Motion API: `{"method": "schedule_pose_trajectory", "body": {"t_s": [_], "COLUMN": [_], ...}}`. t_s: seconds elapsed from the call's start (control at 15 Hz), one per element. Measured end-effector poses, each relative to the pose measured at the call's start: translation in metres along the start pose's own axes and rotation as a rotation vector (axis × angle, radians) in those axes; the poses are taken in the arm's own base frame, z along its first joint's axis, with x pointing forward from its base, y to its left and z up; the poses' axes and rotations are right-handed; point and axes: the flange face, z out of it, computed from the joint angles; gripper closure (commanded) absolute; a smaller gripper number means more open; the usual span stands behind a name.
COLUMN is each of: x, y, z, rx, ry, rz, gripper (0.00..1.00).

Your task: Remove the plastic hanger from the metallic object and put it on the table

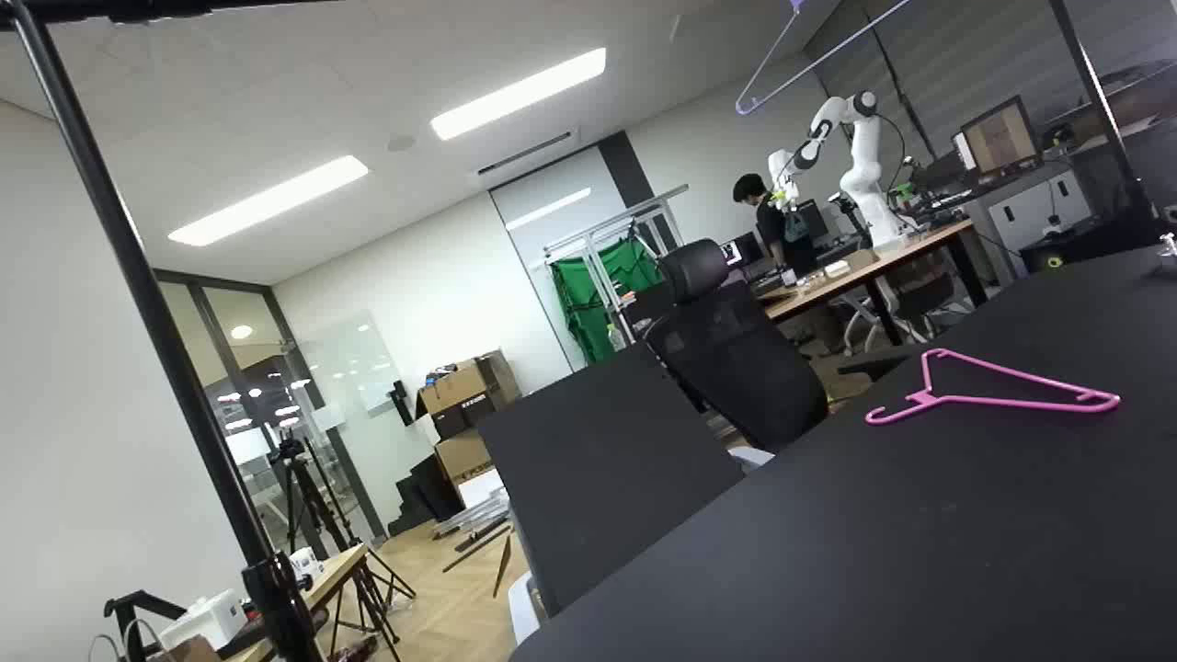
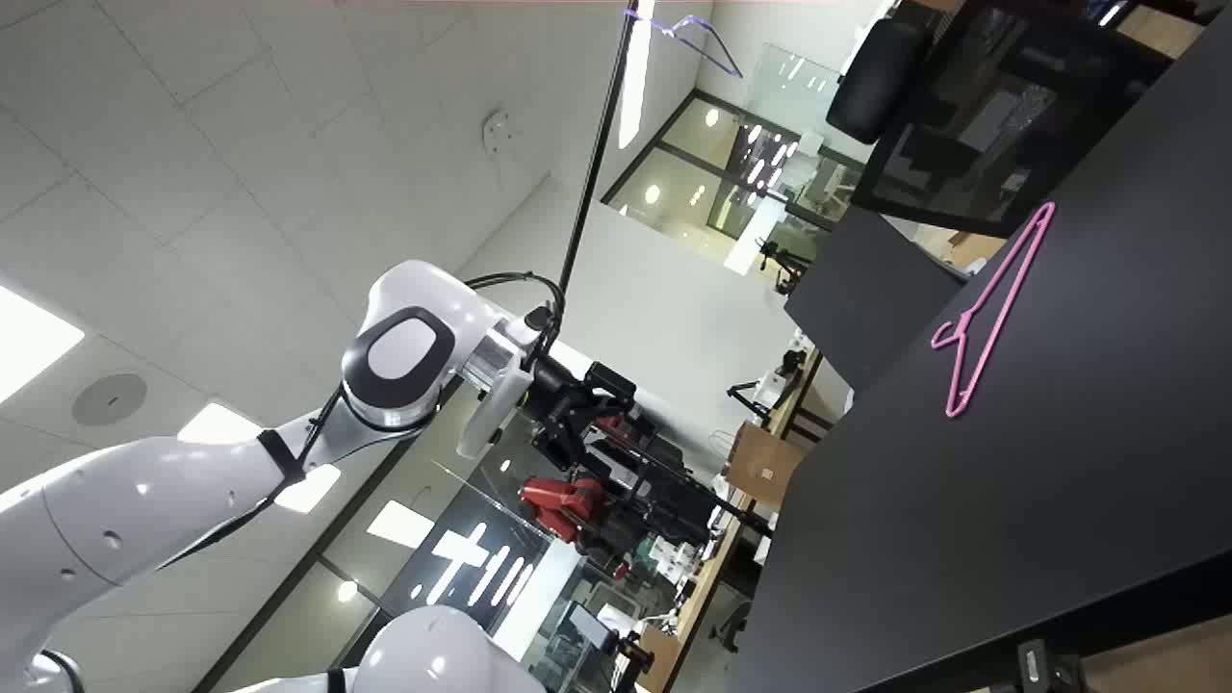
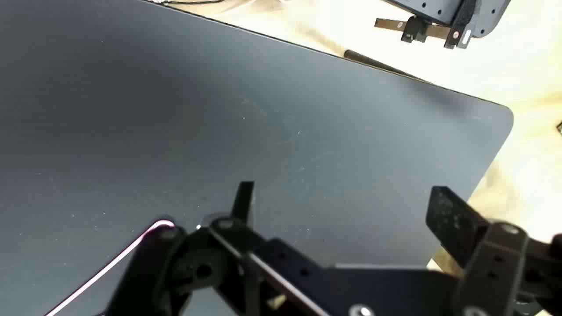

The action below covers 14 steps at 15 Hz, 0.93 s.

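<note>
While the gripper [image 3: 343, 189] gapes empty in the wrist view: best pinch high, lift clear, lower flat.
Purple hanger [image 1: 823, 59]: in an exterior view, high above the table [image 1: 919, 524], long side slanting up-right.
Black pole [image 2: 598, 144]: in an exterior view, hook overlaps it, contact unclear, body pointing down-right.

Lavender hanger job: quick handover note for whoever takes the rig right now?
Claw: open, holding nothing, above the black table.
Lavender hanger: up in the air, off the black table; what holds it can't be made out.
Pink hanger: lying on the black table.
Done: no removal yet.
Left: probably grip the lavender one, work it free, lay it down.
</note>
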Motion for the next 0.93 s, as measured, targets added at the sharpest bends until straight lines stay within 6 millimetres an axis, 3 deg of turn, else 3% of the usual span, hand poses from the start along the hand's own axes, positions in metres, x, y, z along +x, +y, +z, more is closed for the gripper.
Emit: {"method": "schedule_pose_trajectory", "body": {"t_s": [0.93], "x": [0.0067], "y": [0.0066], "z": [-0.0040], "rx": [-0.049], "ry": [0.044], "rz": [-0.025], "gripper": [0.00]}}
